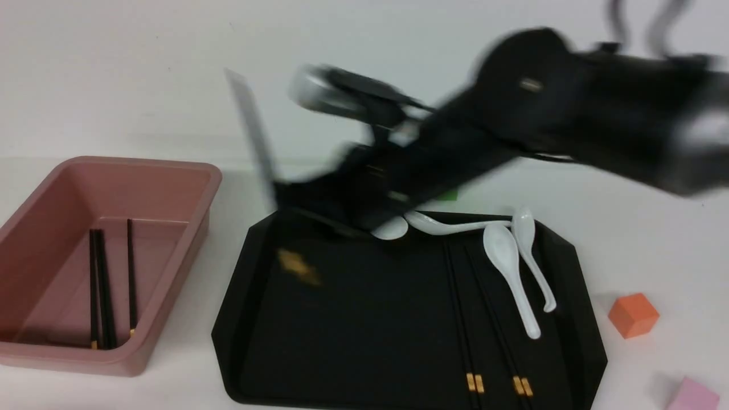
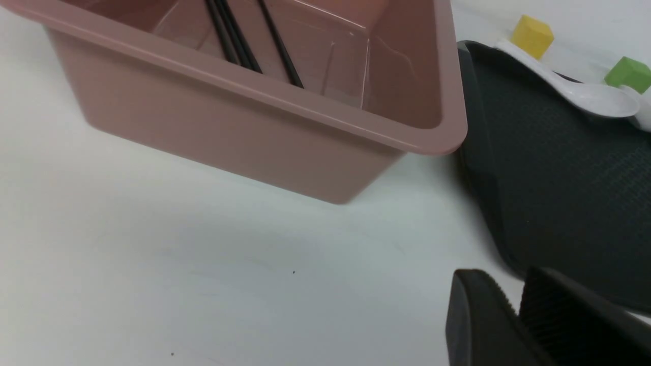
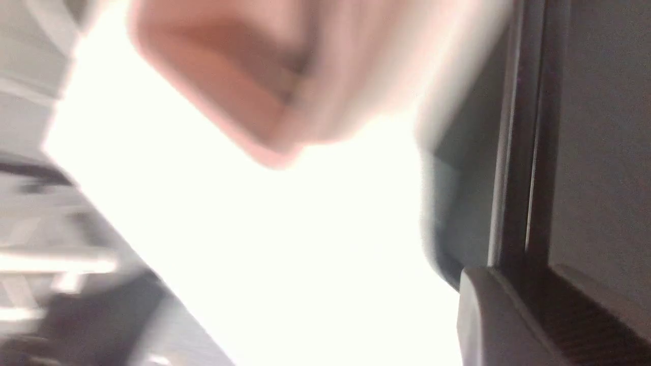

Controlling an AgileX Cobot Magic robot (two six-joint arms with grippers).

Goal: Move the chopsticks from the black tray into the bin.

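The black tray (image 1: 273, 341) lies at the centre, with two pairs of chopsticks (image 1: 462, 324) lying lengthwise on its right half. The pink bin (image 1: 188, 171) stands to its left with three chopsticks (image 1: 105, 285) inside; the left wrist view also shows the bin (image 2: 285, 147). My right arm, motion-blurred, reaches across to the tray's far left corner. My right gripper (image 1: 280, 199) is shut on a pair of chopsticks (image 1: 253, 134) that stick upward. The right wrist view shows them (image 3: 529, 152) clamped in the gripper (image 3: 529, 279). My left gripper (image 2: 513, 300) is partly open and empty over the table beside the bin.
Four white soup spoons (image 1: 507, 267) lie along the tray's far and right sides. An orange block (image 1: 633, 314) and a pink block (image 1: 692, 394) sit right of the tray, and a green block (image 1: 450, 195) sits behind it. The left wrist view shows a yellow block (image 2: 531, 35).
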